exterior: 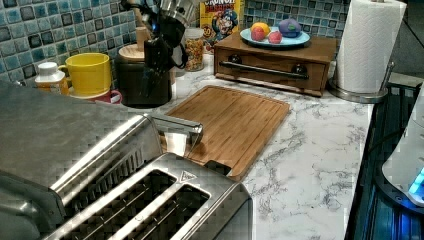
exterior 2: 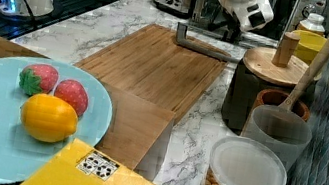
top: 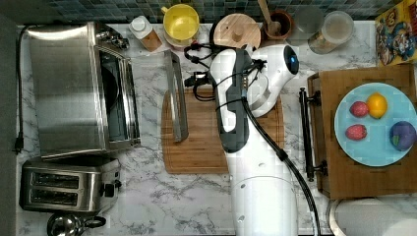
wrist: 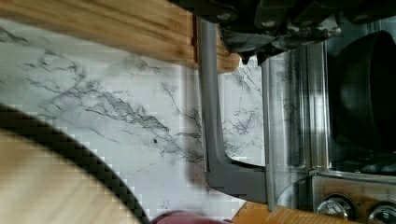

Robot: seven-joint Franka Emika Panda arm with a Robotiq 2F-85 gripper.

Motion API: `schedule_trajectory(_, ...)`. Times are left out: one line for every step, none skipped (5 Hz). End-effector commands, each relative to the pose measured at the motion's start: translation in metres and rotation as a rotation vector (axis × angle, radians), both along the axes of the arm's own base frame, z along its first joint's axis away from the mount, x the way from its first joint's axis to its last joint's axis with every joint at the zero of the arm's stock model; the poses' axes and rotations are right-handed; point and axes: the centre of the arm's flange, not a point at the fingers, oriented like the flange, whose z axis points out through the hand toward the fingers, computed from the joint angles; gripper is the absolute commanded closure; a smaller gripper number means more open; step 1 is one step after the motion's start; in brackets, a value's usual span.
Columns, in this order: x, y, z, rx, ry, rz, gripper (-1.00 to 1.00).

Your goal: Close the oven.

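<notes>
The large boxy stainless-steel toaster oven [top: 66,88] stands at the top view's left on the white marble-veined worktop [top: 162,201]. Its glass door is folded down flat, and the long steel bar handle [top: 176,96] lies over the edge of the grooved bamboo cutting board [top: 206,142]. The white robot arm [top: 255,147] reaches across that board, its gripper [wrist: 261,51] hanging just above the handle; I cannot tell how far apart its fingers are. A smaller two-slot steel toaster [top: 69,184] sits beside the oven. Behind the handle stand a yellow mug [top: 181,22] and a dark canister with a round wooden lid [top: 237,30]. A pale blue plate [top: 376,125] on a wooden drawer box [top: 364,167] holds two red strawberries [top: 357,120], an orange-yellow lemon [top: 377,104] and a purple fruit [top: 403,135].
</notes>
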Motion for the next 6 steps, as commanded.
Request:
schedule_trajectory(0.040, 0.013, 0.004, 0.024, -0.036, -0.018, 1.00)
schedule_trajectory(0.045, 0.013, 0.005, 0.090, 0.005, 0.069, 1.00)
schedule_trajectory(0.043, 0.019, 0.003, 0.085, 0.022, 0.081, 1.00)
schedule_trajectory(0.048, 0.034, -0.015, 0.051, 0.089, 0.159, 1.00)
schedule_trajectory(0.046, 0.049, -0.026, 0.018, 0.107, 0.180, 1.00)
schedule_trajectory(0.041, 0.049, -0.014, 0.036, 0.087, 0.201, 1.00)
